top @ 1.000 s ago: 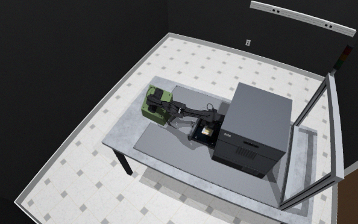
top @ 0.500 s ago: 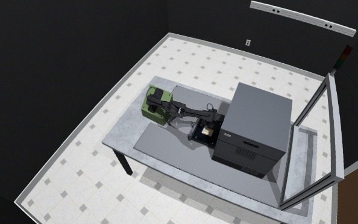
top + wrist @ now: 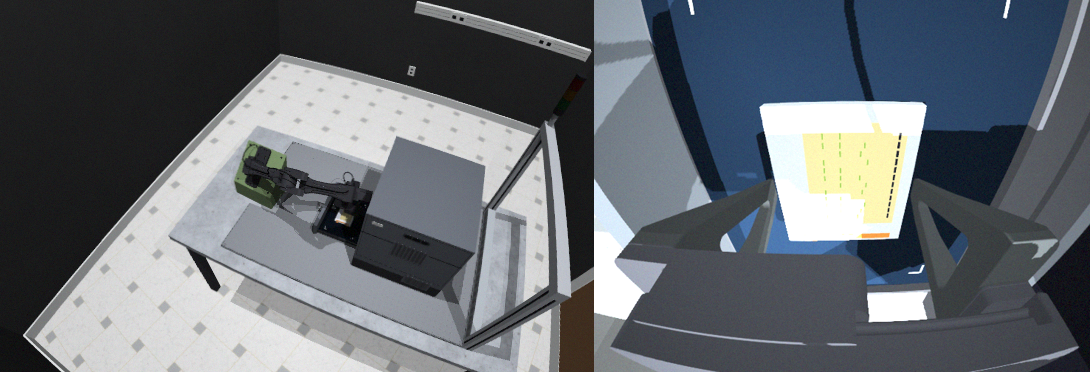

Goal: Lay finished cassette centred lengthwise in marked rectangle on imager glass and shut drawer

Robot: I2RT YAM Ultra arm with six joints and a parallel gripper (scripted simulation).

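Note:
The finished cassette (image 3: 842,172) (image 3: 343,217) is a clear plate with a pale yellow gel, green dashed lanes, one black dashed lane and an orange tag. It lies flat on the blue glass (image 3: 786,60) of the imager's open drawer (image 3: 325,227). White corner marks (image 3: 690,7) (image 3: 1006,8) (image 3: 916,271) show around it. My gripper (image 3: 843,187) (image 3: 350,205) is closed on the cassette, its fingers against both side edges with no gap. The imager (image 3: 425,200) is a large grey box on the table's right.
The arm's green base (image 3: 260,175) stands at the table's left on a grey mat (image 3: 270,240). A metal frame (image 3: 555,210) stands right of the table (image 3: 200,220). The drawer's grey rim (image 3: 1054,119) curves close on both sides of the gripper.

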